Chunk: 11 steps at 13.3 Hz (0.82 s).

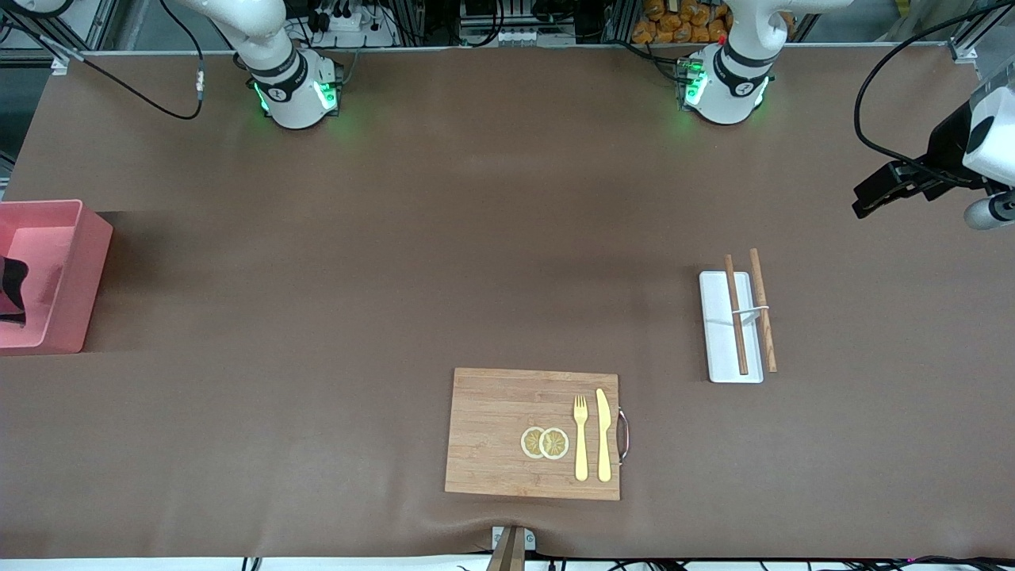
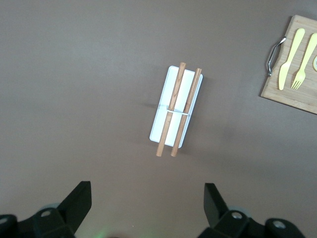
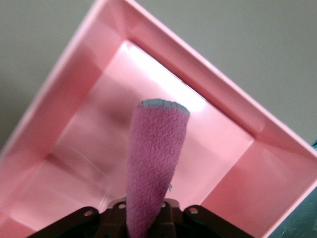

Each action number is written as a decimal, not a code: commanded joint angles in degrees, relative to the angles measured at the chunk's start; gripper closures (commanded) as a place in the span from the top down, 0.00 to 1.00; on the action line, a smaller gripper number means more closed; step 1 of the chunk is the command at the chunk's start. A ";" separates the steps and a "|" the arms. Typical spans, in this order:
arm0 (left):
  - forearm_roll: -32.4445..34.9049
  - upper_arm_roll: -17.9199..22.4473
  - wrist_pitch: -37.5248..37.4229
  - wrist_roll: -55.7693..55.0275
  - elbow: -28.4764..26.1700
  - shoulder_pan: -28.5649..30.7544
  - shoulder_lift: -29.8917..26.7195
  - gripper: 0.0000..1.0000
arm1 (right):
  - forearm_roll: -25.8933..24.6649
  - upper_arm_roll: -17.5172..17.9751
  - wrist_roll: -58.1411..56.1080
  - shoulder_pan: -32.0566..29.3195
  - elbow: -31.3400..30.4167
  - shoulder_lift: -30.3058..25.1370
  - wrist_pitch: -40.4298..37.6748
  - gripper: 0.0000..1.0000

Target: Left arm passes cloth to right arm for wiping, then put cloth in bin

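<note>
The pink bin (image 1: pixel 89 270) stands at the right arm's end of the table. My right gripper (image 3: pixel 148 220) is shut on the crimson-pink cloth (image 3: pixel 154 158) and holds it hanging inside the bin (image 3: pixel 225 101), above its floor. In the front view only a dark shape (image 1: pixel 11 292) shows there, at the picture's edge. My left gripper (image 1: pixel 868 202) is open and empty, up over the left arm's end of the table. In the left wrist view its fingers (image 2: pixel 79 203) stand wide apart over bare table.
A flat white tray (image 1: pixel 718 349) with two wooden chopsticks (image 1: pixel 736 325) lies below the left gripper; it also shows in the left wrist view (image 2: pixel 163 114). A wooden cutting board (image 1: pixel 492 428) with a fork, a knife and lemon slices lies near the front edge.
</note>
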 commanded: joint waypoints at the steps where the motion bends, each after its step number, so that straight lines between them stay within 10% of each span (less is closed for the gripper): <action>1: 0.81 0.09 0.45 0.82 -0.40 -0.03 -0.42 1.00 | 0.04 1.89 -0.68 -1.11 3.31 -0.47 -2.86 1.00; 11: 0.81 0.09 0.45 0.82 -0.40 -0.03 -0.42 1.00 | 3.56 1.98 18.52 15.30 7.45 -10.83 -26.93 1.00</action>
